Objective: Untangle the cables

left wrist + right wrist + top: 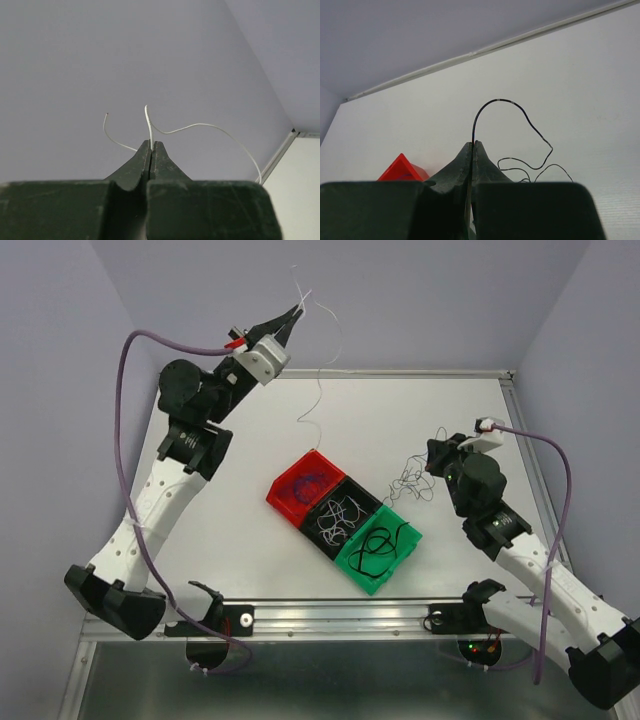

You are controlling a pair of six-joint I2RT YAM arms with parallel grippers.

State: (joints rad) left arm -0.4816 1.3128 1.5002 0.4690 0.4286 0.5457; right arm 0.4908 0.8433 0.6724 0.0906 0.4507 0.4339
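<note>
Bright, even light; soft shadows.

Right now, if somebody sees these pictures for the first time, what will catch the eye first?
The left pincer, high at the back left, is shut on a white cable that trails downward. At the right, the right pincer pinches a black cable beside a loose tangle. A row of red, black and green bins sits in the centre.

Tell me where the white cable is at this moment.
In the top view the white cable hangs over the far side of the table, pinched in the raised left gripper, its lower end reaching down near the red bin.
</note>
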